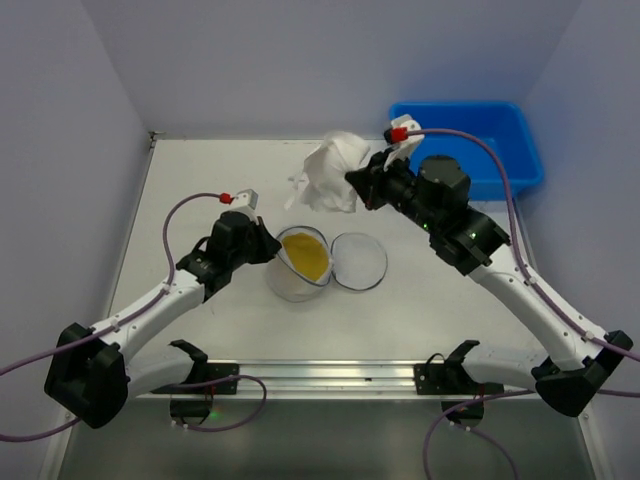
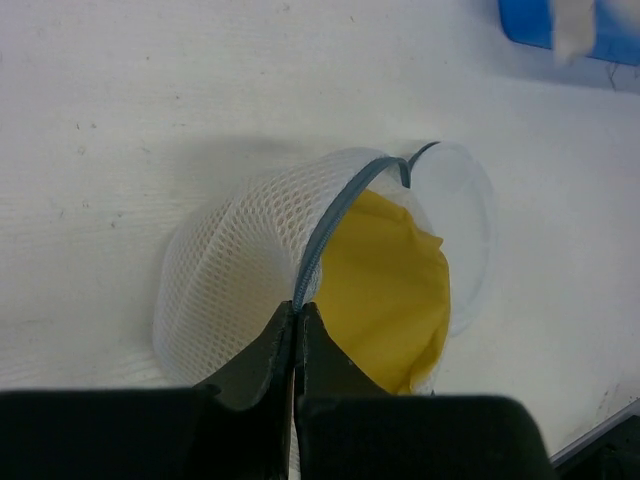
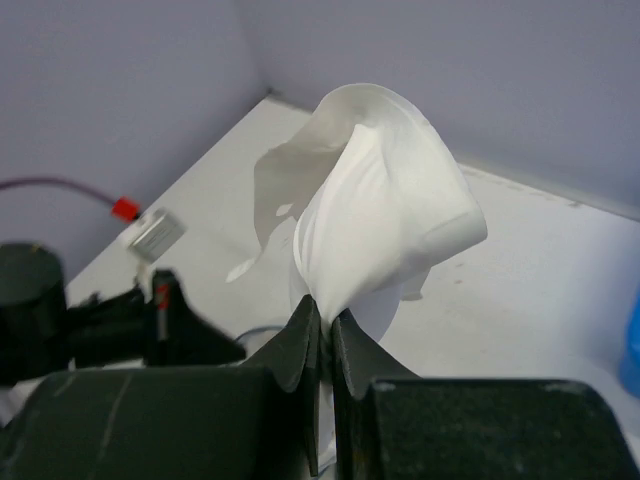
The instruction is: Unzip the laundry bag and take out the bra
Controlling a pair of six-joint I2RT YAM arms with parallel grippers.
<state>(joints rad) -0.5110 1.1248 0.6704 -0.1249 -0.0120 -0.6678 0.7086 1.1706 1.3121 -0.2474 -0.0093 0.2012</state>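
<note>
The laundry bag [image 1: 290,283] stands open in the middle of the table, its round mesh lid [image 1: 358,262] flapped out to the right. A mustard-yellow cloth [image 1: 307,257] lies inside the bag, also in the left wrist view [image 2: 385,290]. My left gripper [image 2: 297,310] is shut on the bag's zipper rim, with the white mesh wall [image 2: 230,260] to its left. My right gripper [image 3: 327,318] is shut on the white, cupped bra and holds it in the air behind the bag [image 1: 332,172].
A blue plastic bin [image 1: 470,145] sits at the back right, just behind the right arm; its edge shows in the left wrist view [image 2: 560,25]. The left arm [image 3: 100,330] shows low in the right wrist view. Walls close the table on three sides.
</note>
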